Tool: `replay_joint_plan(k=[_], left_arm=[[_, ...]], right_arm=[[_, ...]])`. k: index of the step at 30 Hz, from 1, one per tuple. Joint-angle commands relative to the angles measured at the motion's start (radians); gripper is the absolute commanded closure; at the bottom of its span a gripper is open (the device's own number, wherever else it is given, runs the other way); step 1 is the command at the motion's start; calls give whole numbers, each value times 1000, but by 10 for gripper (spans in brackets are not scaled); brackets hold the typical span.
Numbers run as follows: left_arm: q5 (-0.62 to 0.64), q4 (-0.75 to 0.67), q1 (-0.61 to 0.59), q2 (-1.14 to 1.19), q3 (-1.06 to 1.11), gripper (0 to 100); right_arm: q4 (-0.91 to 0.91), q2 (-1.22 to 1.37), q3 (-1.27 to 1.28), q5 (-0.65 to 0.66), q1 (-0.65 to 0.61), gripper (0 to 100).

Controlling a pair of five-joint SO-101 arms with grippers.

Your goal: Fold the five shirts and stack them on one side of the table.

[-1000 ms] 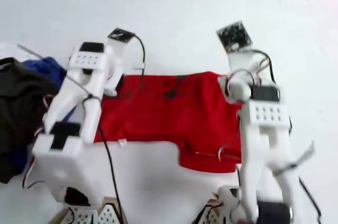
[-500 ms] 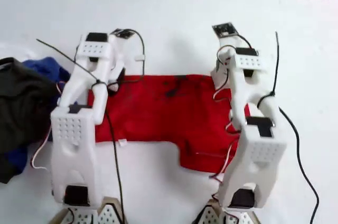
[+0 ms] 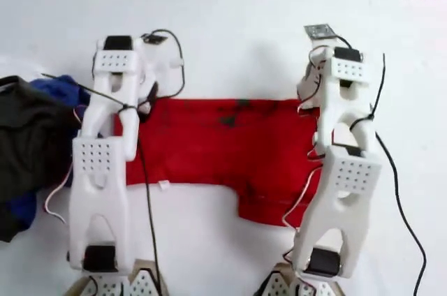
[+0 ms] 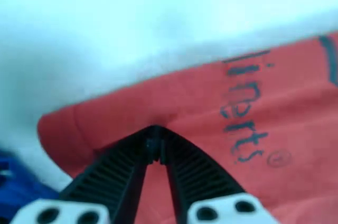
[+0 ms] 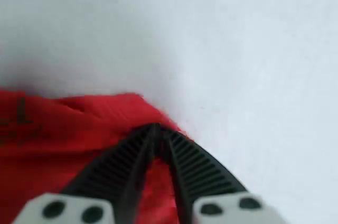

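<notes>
Both arms had stretched forward over the last second: a second ago they stood bent and closer to their bases, and at this moment they reached out along the two ends of the red shirt (image 3: 223, 146). The shirt lay flat in the middle of the table (image 3: 230, 24), its long far edge running between the two wrists. This far edge had shown a small bump near the right arm a second ago, and now it looked straight, so I judge that the arms had drawn the cloth tight between them. The left gripper (image 4: 154, 147) was closed, its black tips meeting on the red cloth near the shirt's corner, with some blue cloth just beside that end. The right gripper (image 5: 156, 134) was closed in the same way on the opposite far corner, where the red cloth ended against the bare table. On the near side a shorter flap of the shirt hung out lower, close to the right arm's base. At the left edge of the table a heap of dark and blue clothes (image 3: 28, 149) lay unfolded. With both far corners held and the edge tight, the fold of this shirt seemed ready to begin, probably by bringing the far edge toward the near one; the task as a whole seemed at an early stage.
</notes>
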Motion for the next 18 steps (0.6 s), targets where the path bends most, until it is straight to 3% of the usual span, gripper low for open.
replay_joint_plan(k=[1, 5, 11, 15, 18], left_arm=[[6, 14, -6, -25, -56, 975], [6, 15, 5, -147, 21, 975], [0, 12, -3, -443, 315, 975], [-5, -14, 3, -618, 559, 975], [-8, -126, 3, -733, 783, 975]], right_arm=[[88, -53, -104, 3, 15, 979], [173, -147, -123, 3, 12, 979], [320, -274, -110, 95, 16, 979], [331, -389, 43, 160, 12, 978], [272, -512, 226, 189, 2, 978]])
